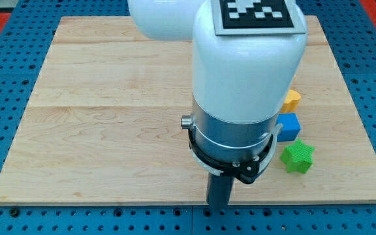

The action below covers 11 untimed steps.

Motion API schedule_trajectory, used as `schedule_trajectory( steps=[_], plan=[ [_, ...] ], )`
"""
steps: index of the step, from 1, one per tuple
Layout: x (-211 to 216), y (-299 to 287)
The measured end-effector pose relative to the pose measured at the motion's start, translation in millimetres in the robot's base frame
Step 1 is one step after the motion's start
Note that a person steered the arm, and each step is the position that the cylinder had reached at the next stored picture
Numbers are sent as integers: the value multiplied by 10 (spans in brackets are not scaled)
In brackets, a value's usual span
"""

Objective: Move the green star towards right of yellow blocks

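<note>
So far: green star [297, 157] lies near the blue block [288, 126], right side of the tabletop [109, 130].
Yellow block [292, 99]: far of the blue one, mostly hidden.
My tip [218, 205]: left of star, apart.
Fingers: none; a bare rod.
Left: judged, most of the push.

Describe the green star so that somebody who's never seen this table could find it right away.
Start at the wooden board and go to its lower corner at the view's right, just right of the big white arm. Three small blocks sit there in a short column: a yellow block, a blue cube, then the green star lowest. It is the only green, pointed one.
</note>
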<state>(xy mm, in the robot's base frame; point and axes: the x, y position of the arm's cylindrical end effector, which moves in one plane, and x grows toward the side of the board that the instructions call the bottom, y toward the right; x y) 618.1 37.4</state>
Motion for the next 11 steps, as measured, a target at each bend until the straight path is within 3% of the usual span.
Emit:
schedule_trajectory(
  steps=[3, 4, 6, 7, 11],
  plan=[
    [-29, 238],
    [-296, 882],
    [-1349, 2160],
    [-1626, 2236],
    [-1629, 2440]
  ],
)
